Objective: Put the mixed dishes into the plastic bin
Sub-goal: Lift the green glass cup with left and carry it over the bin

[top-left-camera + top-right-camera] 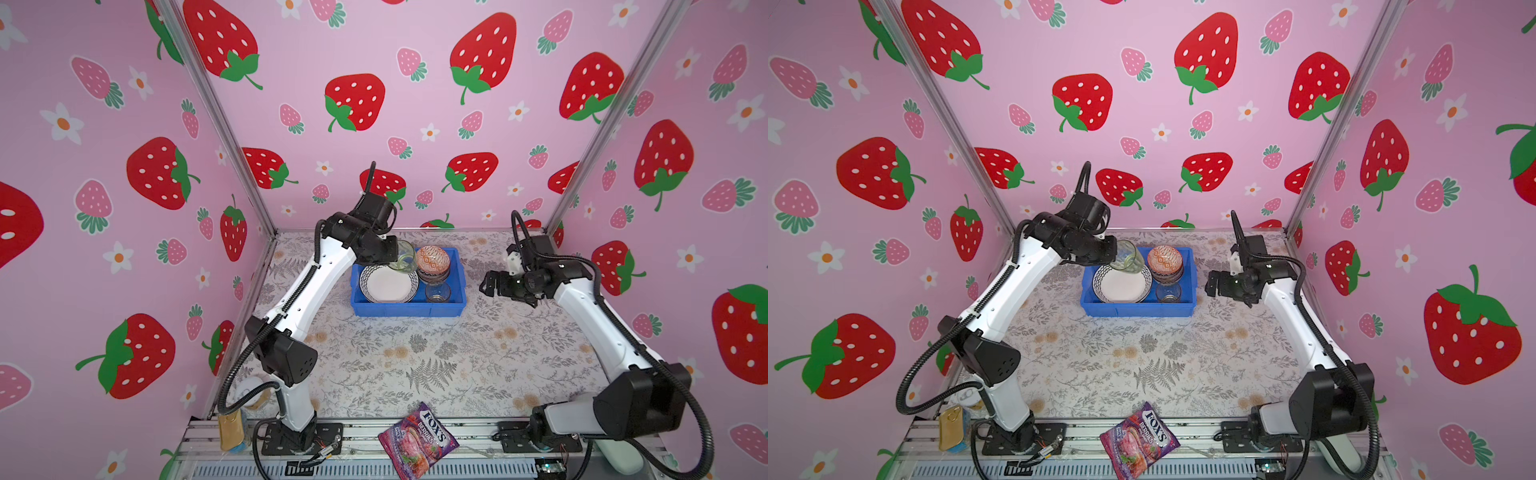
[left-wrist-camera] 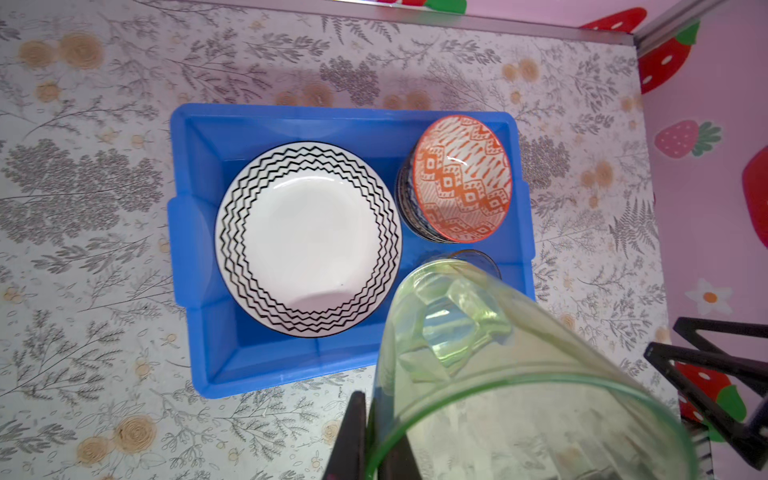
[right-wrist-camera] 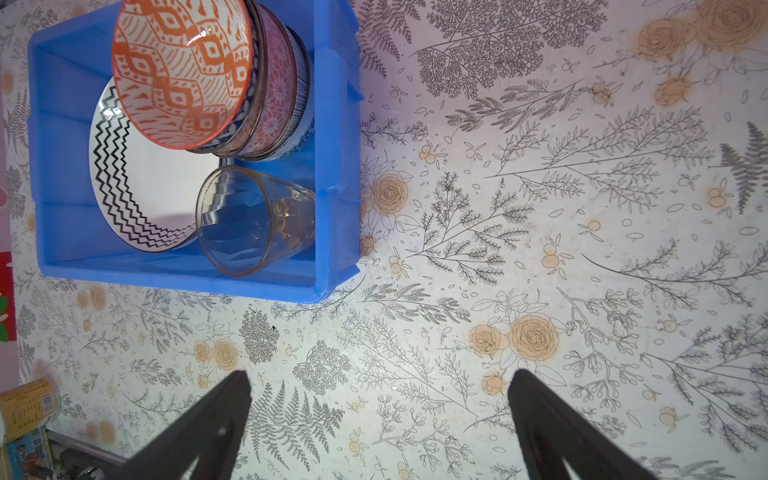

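Observation:
The blue plastic bin [image 1: 407, 311] [image 1: 1138, 311] [image 2: 195, 249] [image 3: 336, 124] stands at the back middle of the table. Inside lie a zigzag-rimmed plate [image 1: 384, 286] [image 2: 309, 237], a stack of bowls with the orange bowl [image 1: 432, 259] [image 2: 461, 174] [image 3: 178, 70] on top, and an amber tumbler [image 1: 437, 293] [image 3: 249, 220]. My left gripper [image 2: 368, 399] is shut on the rim of a green tumbler [image 1: 405, 257] [image 1: 1129, 257] [image 2: 498, 374], which hangs tilted above the bin's left half. To the right of the bin, my right gripper [image 1: 488, 284] [image 3: 380, 376] stands open and empty above the table.
A purple FOX'S candy bag [image 1: 417, 438] [image 1: 1140, 436] lies at the table's front edge. A gold tin [image 1: 230, 430] [image 1: 951, 430] sits by the left arm's base. Pink strawberry walls close in the left, back and right sides.

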